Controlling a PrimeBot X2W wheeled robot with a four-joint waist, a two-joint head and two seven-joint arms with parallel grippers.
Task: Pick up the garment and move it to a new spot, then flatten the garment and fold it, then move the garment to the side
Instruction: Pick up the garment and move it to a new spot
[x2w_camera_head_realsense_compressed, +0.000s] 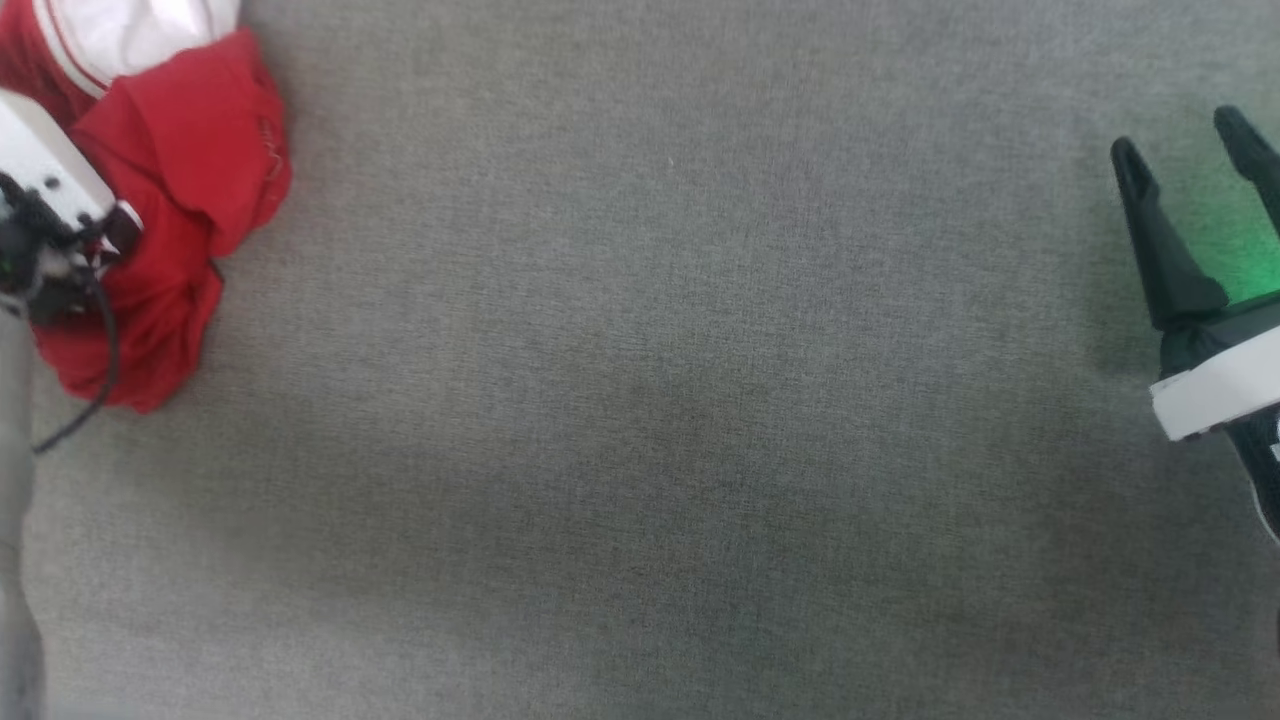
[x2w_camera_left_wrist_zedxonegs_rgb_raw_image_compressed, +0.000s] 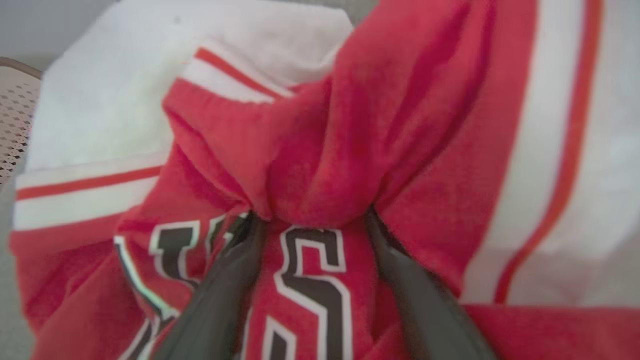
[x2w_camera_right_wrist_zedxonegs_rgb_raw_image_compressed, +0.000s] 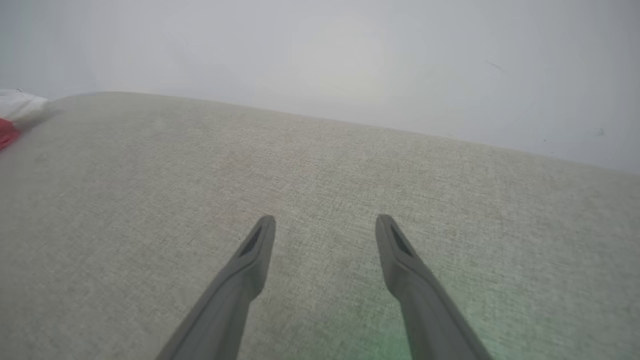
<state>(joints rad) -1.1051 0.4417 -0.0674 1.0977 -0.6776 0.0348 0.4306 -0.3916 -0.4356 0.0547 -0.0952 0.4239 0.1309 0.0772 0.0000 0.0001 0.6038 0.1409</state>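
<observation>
Seen from the head, the shirt (x2w_camera_head_realsense_compressed: 190, 170) lay crumpled at the far left corner of the grey cushion (x2w_camera_head_realsense_compressed: 640, 400), red body bunched under a white sleeve, apparently not yet lifted toward a new spot. The left arm's white wrist (x2w_camera_head_realsense_compressed: 50, 180) sat on top of the heap, its fingers hidden there. The right gripper (x2w_camera_head_realsense_compressed: 1178, 135) hung over the cushion's right edge, well apart from the shirt and seemingly held clear until flattening begins. From the left wrist, the left gripper (x2w_camera_left_wrist_zedxonegs_rgb_raw_image_compressed: 310, 220) stood spread wide, both fingertips pushed under a raised fold of red cloth, black white-edged lettering (x2w_camera_left_wrist_zedxonegs_rgb_raw_image_compressed: 310, 290) lying between the fingers below that fold. The jaws had not closed on anything, so this looked like the set-up for a pinch. From the right wrist, the right gripper's fingers (x2w_camera_right_wrist_zedxonegs_rgb_raw_image_compressed: 260, 250) were wide apart and empty above the bare cushion. The shirt showed as a scrap of red and white at the cushion's far left.
</observation>
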